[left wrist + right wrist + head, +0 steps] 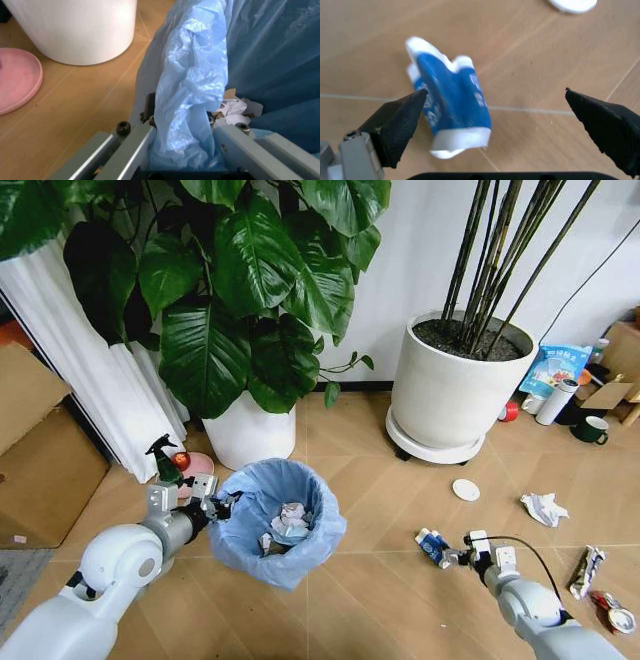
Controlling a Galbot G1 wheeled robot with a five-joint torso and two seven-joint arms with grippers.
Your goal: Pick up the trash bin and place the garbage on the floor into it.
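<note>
Left gripper (222, 502) clamped trash bin (280, 525) rim. Right gripper (497, 123) hung wide-jawed over the crushed blue-and-white cup (451, 108) on the floor (380, 580). Cup judged light, crushable; grasp mid-body.

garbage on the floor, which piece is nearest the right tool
The crushed blue-and-white cup, lying on its side right before the open right tool. The crumpled white paper wad and long silvery wrapper lie farther off.

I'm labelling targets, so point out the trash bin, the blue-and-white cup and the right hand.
trash bin (318, 532): head view, bag-covered outer wall.
blue-and-white cup (452, 101): right wrist view, blue side.
right hand (500, 123): right wrist view, midway between open fingertips.
</note>
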